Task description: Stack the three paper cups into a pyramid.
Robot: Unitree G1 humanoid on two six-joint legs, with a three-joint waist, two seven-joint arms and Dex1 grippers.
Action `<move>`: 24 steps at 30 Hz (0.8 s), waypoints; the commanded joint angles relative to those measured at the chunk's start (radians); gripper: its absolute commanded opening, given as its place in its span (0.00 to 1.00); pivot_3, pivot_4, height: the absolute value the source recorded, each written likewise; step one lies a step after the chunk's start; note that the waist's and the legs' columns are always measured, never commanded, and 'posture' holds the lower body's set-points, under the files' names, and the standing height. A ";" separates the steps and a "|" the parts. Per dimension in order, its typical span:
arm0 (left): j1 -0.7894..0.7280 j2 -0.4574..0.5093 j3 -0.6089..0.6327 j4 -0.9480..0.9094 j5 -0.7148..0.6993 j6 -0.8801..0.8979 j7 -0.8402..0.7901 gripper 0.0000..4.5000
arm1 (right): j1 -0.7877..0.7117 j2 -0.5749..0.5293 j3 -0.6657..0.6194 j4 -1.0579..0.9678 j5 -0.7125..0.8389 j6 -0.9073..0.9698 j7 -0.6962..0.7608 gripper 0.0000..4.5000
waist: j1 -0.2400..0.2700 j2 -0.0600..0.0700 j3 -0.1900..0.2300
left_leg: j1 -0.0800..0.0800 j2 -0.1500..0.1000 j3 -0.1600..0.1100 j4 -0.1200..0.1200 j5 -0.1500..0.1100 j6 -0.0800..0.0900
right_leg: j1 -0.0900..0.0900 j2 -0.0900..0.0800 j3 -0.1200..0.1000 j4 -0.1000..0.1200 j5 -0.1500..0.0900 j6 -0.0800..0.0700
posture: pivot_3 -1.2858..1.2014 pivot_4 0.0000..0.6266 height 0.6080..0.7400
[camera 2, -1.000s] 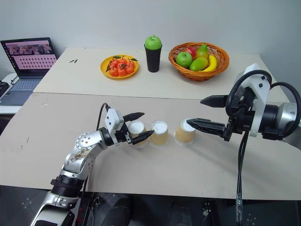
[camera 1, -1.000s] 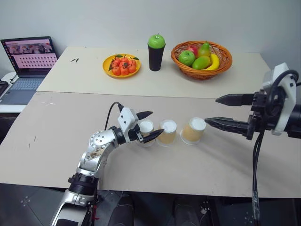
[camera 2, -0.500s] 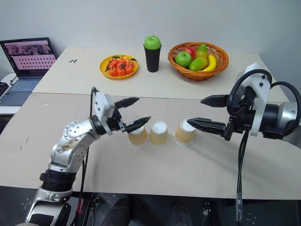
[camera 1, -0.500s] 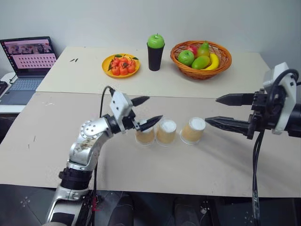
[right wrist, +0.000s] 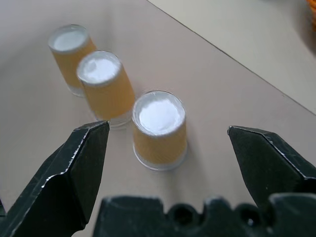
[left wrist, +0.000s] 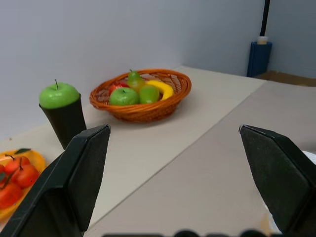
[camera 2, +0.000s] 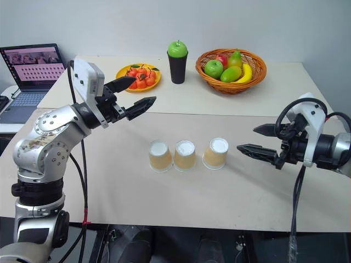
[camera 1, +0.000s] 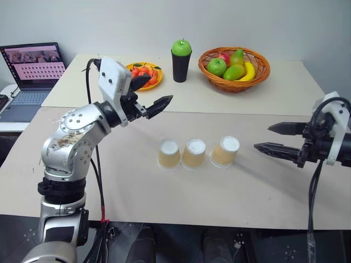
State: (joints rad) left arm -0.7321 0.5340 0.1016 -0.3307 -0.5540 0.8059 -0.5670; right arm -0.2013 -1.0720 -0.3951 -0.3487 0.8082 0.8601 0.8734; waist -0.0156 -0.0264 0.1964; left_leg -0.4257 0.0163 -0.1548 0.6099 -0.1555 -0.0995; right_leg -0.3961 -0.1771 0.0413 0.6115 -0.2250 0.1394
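The left gripper (camera 1: 147,93) has been lifted away from the cups: a second ago it was down at the left end of the row, its fingers around the leftmost cup; now it is raised to the upper left of the frame, in front of the orange plate (camera 1: 141,75), with its jaws spread wide and nothing held. The right gripper (camera 1: 276,138) has been drawn back toward the right edge of the frame and lowered a little; it had been close beside the rightmost cup and is now set well apart from it, jaws likewise wide and empty.

Three cups are counted, all upside down in a row at the centre of the frame on the near table (camera 1: 252,192): the left cup (camera 1: 169,154) and middle cup (camera 1: 193,154) stand just beside each other, and the right cup (camera 1: 224,152) is set a little apart. The two left cups are judged to form the pyramid's base; the third is not yet placed on top, so the stacking step is judged to remain.

Also counted: one black cup (camera 1: 182,62) topped by one green apple, one fruit basket (camera 1: 235,74), one laptop (camera 1: 30,74), two grippers.
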 commanded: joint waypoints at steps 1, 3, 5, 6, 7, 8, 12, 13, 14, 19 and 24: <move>-0.042 0.029 0.045 -0.091 -0.083 0.099 0.018 0.99 | 0.013 0.051 0.044 0.048 -0.045 -0.076 0.031 1.00 | -0.003 0.000 0.000 | 0.000 0.000 0.000 0.000 0.000 0.000 | 0.001 0.000 0.000 0.000 0.000 0.000 | 0.52 0.24 0.99; 0.000 0.074 0.070 -0.146 -0.155 0.124 -0.047 0.99 | -0.005 0.078 0.077 0.066 -0.054 -0.091 0.045 1.00 | -0.006 0.001 0.000 | 0.000 0.000 0.000 -0.001 0.000 0.000 | 0.000 0.000 0.001 0.000 0.000 0.000 | 0.52 0.24 0.99; 0.032 0.118 0.082 -0.178 -0.194 0.144 -0.084 0.99 | -0.023 0.095 0.103 0.082 -0.063 -0.100 0.059 1.00 | -0.017 0.001 0.000 | 0.000 0.000 0.000 -0.003 0.000 0.000 | -0.002 0.000 0.001 0.000 0.000 -0.001 | 0.52 0.24 0.99; 0.048 0.144 0.086 -0.186 -0.202 0.147 -0.099 0.99 | -0.034 0.102 0.118 0.095 -0.072 -0.108 0.064 1.00 | -0.019 0.001 0.000 | 0.000 0.000 0.000 -0.003 0.000 0.000 | -0.002 0.000 0.001 0.001 -0.001 -0.001 | 0.52 0.24 0.99; 0.072 0.181 0.101 -0.201 -0.222 0.158 -0.123 0.99 | -0.047 0.106 0.137 0.109 -0.084 -0.115 0.072 1.00 | -0.022 0.001 0.000 | 0.000 0.000 0.000 -0.003 0.000 0.000 | -0.002 0.000 0.001 0.001 -0.001 -0.001 | 0.52 0.24 0.99; 0.088 0.208 0.110 -0.208 -0.237 0.164 -0.140 0.99 | -0.059 0.110 0.152 0.123 -0.094 -0.121 0.080 1.00 | -0.025 0.001 0.000 | 0.000 0.000 0.000 -0.002 0.000 0.000 | -0.002 0.000 0.001 0.001 -0.001 -0.001 | 0.52 0.24 0.99; 0.171 0.326 0.148 -0.240 -0.285 0.182 -0.218 0.99 | -0.104 0.126 0.191 0.166 -0.119 -0.137 0.106 1.00 | -0.026 0.001 0.000 | 0.000 0.000 0.000 -0.002 0.000 0.000 | -0.001 0.000 0.001 0.001 -0.001 -0.001 | 0.52 0.24 0.99; 0.210 0.365 0.159 -0.249 -0.285 0.180 -0.247 0.99 | -0.117 0.132 0.202 0.177 -0.128 -0.141 0.112 1.00 | -0.026 0.001 0.000 | 0.001 0.000 0.000 -0.002 0.000 0.000 | -0.001 0.000 0.001 0.001 -0.001 -0.001 | 0.52 0.24 0.99; 0.237 0.392 0.166 -0.255 -0.287 0.175 -0.265 0.99 | -0.126 0.137 0.210 0.186 -0.135 -0.144 0.117 1.00 | -0.027 0.001 0.000 | 0.000 0.000 0.000 -0.002 0.000 0.000 | -0.001 0.000 0.001 0.001 -0.001 -0.001 | 0.52 0.24 0.99; 0.339 0.487 0.183 -0.292 -0.288 0.143 -0.324 0.99 | -0.175 0.177 0.252 0.226 -0.161 -0.163 0.142 1.00 | -0.024 0.001 0.000 | -0.001 0.000 0.000 -0.003 0.000 0.000 | -0.003 0.000 0.001 0.001 -0.001 -0.003 | 0.52 0.24 0.99; 0.354 0.493 0.188 -0.296 -0.281 0.124 -0.313 0.99 | -0.215 0.204 0.280 0.259 -0.187 -0.174 0.151 1.00 | -0.021 0.001 0.000 | 0.000 0.000 0.000 -0.003 0.000 0.000 | -0.003 0.000 0.001 0.001 -0.001 -0.003 | 0.52 0.24 0.99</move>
State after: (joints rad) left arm -0.3760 1.0171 0.2574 -0.6014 -0.8281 0.9583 -0.8842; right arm -0.3944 -0.8707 -0.1023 -0.0891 0.6282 0.7151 1.0110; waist -0.0362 -0.0253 0.1969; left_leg -0.4261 0.0166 -0.1547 0.6070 -0.1554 -0.0995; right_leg -0.3990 -0.1771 0.0418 0.6125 -0.2265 0.1367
